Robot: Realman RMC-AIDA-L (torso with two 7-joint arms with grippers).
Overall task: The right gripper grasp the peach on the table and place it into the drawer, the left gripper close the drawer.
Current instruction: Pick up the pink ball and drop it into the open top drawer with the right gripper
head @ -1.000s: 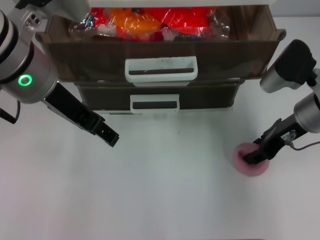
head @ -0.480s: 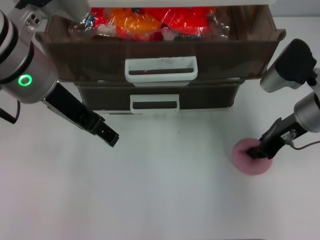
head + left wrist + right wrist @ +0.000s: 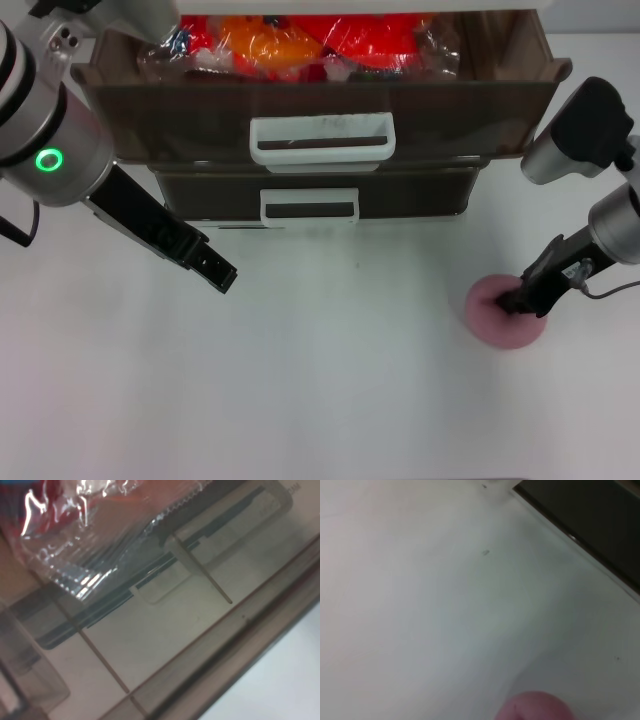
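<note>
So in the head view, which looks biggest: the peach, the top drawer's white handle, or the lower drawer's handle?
Largest to smallest as they look in the head view:
1. The top drawer's handle, clearly widest.
2. The lower drawer's handle.
3. The peach, partly hidden by the right gripper.

The right gripper, slim and black on its white-grey arm, reaches down on the robot's right with its tips pressed low, finger state unclear, while the left gripper juts diagonally from the green-ringed silver wrist at left, held idle, fingers apart.
</note>
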